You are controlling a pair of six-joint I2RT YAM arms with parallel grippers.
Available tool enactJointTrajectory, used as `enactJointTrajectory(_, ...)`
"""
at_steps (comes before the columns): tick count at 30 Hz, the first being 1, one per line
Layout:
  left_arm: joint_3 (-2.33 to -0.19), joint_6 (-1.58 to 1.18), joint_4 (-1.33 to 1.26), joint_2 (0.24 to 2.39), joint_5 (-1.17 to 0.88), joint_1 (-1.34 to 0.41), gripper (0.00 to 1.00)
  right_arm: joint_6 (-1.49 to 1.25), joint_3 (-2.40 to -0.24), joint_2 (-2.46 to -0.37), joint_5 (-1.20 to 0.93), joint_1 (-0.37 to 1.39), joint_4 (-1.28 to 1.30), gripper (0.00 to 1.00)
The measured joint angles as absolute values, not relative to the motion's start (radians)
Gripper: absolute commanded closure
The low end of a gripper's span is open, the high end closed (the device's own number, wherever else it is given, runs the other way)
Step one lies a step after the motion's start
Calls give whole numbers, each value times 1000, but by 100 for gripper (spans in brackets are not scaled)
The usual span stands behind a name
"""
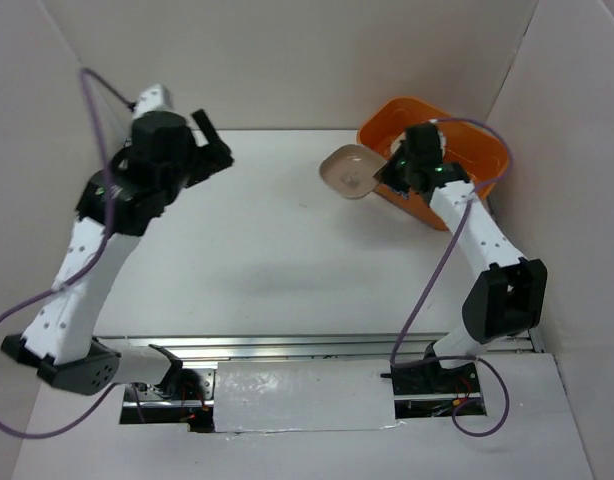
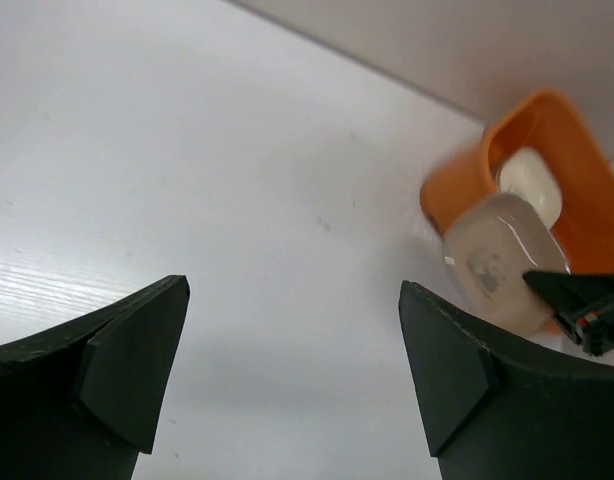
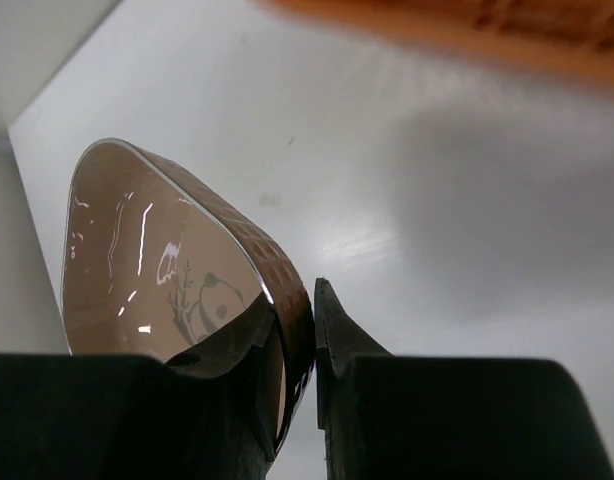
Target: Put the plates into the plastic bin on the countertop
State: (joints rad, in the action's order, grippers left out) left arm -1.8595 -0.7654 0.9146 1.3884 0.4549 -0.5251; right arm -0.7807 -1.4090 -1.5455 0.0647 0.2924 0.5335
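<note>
— What lay nearest the arms' bases?
— The bare white countertop (image 1: pixel 277 240), with both arms reaching over it toward the back wall.
— And the left gripper (image 1: pixel 213 140)?
— It hung at the far left above the countertop, its jaws wide apart with only tabletop showing between them.
— The right gripper (image 3: pixel 302 335)?
— Its jaws were clamped on the rim of 1 brown plate (image 1: pixel 349 172), at the left edge of the orange plastic bin (image 2: pixel 455 190).
— And farther back?
— 1 cream plate (image 2: pixel 532 185) lay inside the bin.
</note>
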Motion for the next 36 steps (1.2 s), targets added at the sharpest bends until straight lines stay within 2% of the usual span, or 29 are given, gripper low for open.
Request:
enactJointTrajectory(3,-1856,-736,912,1266,468,-435,1,-695,-1482,-1577,-8,102,532,100)
enactJointTrajectory(7,-1819,-691,917,1158,434,-365,1,-615,-1770,-1755,-85,-87,543,100)
enactJointTrajectory(13,-1671,-631,939,1123,313,-311,1,-489,-2276,-2134,-141,-191,612,100)
enactJointTrajectory(21,-1598,-550,1022,1157,207,-281,1,-400,-2319,-2343,-221,-236,625,100)
enactJointTrajectory(24,-1601,-545,1023,1154,185,-276,1,-390,-2341,-2383,-219,-237,636,96)
enactJointTrajectory(25,-1601,-545,1022,1156,176,-276,1,-386,-2347,-2391,-213,-237,636,81)
enactJointTrajectory(26,-1601,-545,1021,1158,168,-276,1,-382,-2351,-2394,-207,-237,637,62)
enactJointTrajectory(27,-1601,-545,1021,1163,156,-276,1,-381,-2354,-2394,-201,-237,638,5)
enactJointTrajectory(28,-1601,-545,1020,1168,146,-276,1,-382,-2359,-2394,-197,-237,639,0)
enactJointTrajectory(36,-1620,-545,1021,1241,126,-273,1,-381,-2408,-2336,-138,-233,646,0)
